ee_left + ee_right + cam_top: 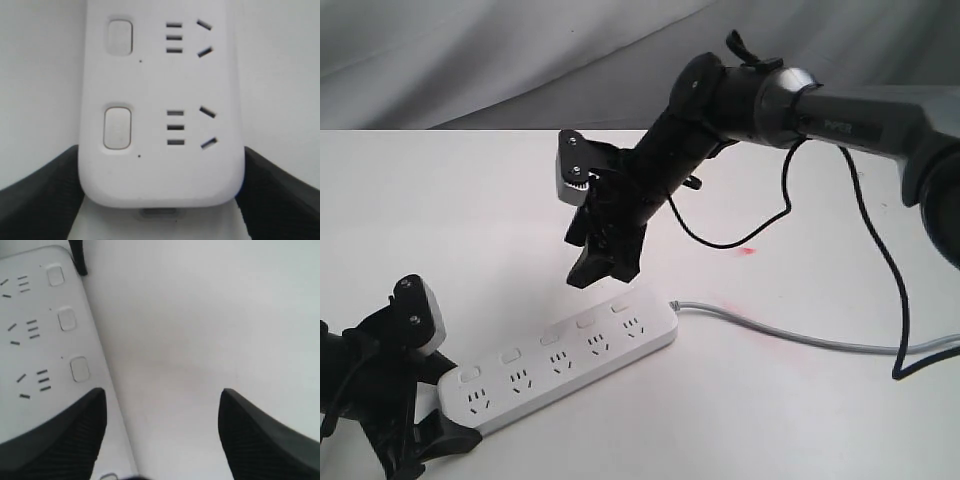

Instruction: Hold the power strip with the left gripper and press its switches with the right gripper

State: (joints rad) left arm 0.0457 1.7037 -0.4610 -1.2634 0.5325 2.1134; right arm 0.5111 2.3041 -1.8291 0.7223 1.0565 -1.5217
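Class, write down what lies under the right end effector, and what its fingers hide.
Beneath the open right end effector lie the power strip, along its switch edge, and white table. One finger covers part of the strip, hiding any switch there.

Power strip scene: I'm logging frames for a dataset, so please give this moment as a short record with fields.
surface: white table
power strip: lies flat on the table, diagonal in the exterior view
switches: five in a row along one edge
cable: grey, leaves one end of the strip
left gripper: shut on the strip's cable-free end, clamping both sides
right gripper: open, hovers above the cable end, apparently touching nothing
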